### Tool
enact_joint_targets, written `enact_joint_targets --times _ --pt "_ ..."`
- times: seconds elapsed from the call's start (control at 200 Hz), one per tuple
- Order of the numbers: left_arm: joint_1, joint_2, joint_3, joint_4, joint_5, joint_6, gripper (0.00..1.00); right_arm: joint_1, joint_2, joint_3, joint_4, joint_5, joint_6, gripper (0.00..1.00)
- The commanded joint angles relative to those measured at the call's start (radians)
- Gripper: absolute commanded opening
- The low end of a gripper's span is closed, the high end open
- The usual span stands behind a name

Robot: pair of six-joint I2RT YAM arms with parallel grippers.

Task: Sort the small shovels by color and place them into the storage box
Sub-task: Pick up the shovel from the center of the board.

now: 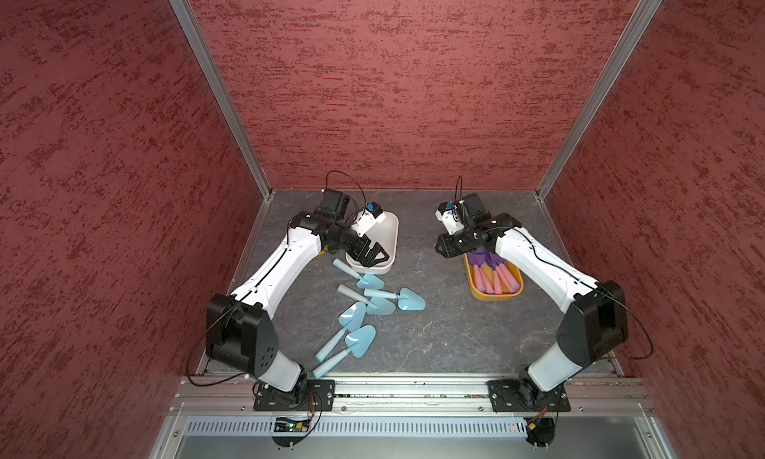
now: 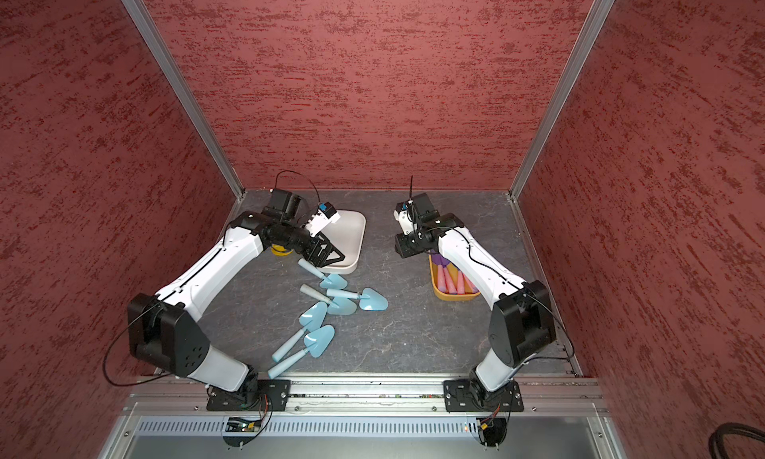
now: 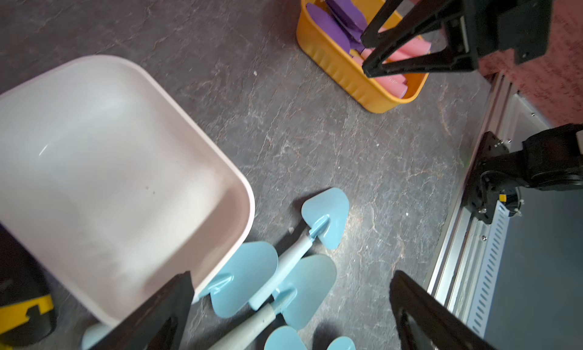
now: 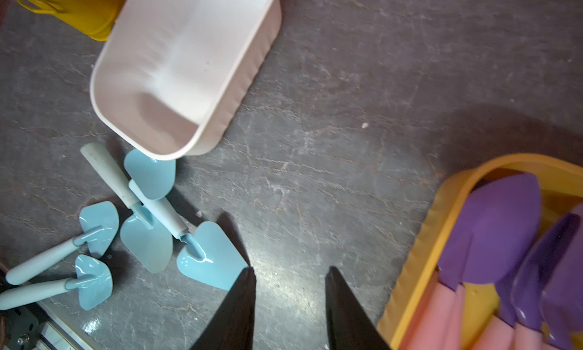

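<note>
purple shovels (image 1: 483,259) boxed; blue shovels (image 1: 410,301) lie beside the pale box (image 1: 393,233). our left gripper (image 1: 374,255), wide and empty, should next pinch one handle; right gripper (image 4: 290,271) slightly parted, empty.

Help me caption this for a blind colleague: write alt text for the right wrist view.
Five light blue shovels lie loose on the dark table beside an empty pale box. A yellow box holds purple-bladed, pink-handled shovels; the right gripper hangs over bare table, jaws slightly apart and empty.
</note>
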Motion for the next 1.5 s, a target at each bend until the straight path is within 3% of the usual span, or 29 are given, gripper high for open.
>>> enact_joint_targets --times 0.0,0.235,0.411,0.586,0.736,0.897,1.102,1.493 --pt "0.004 -0.089 -0.073 -0.09 -0.095 0.086 1.0 0.035 -0.031 -0.022 0.132 -0.011 0.066 0.4" --pt "0.027 -0.266 -0.234 -0.152 -0.179 0.277 0.99 0.075 -0.064 -0.1 0.27 -0.045 0.142 0.4" --pt "0.023 -0.361 -0.325 -0.225 -0.181 0.263 0.91 0.081 -0.077 -0.137 0.316 -0.058 0.179 0.4" --pt "-0.049 -0.398 -0.443 -0.251 -0.346 0.246 0.79 0.085 -0.069 -0.172 0.356 -0.063 0.199 0.4" --pt "-0.061 -0.398 -0.549 -0.228 -0.353 0.169 0.75 0.091 -0.065 -0.188 0.362 -0.063 0.207 0.4" --pt "-0.098 -0.401 -0.663 -0.106 -0.44 0.144 0.71 0.095 -0.066 -0.216 0.379 -0.059 0.218 0.41" --pt "-0.167 -0.398 -0.719 -0.077 -0.47 0.079 0.68 0.1 -0.095 -0.255 0.401 -0.04 0.236 0.41" --pt "-0.283 -0.345 -0.737 -0.05 -0.512 0.05 0.5 0.104 -0.105 -0.302 0.421 -0.024 0.249 0.41"
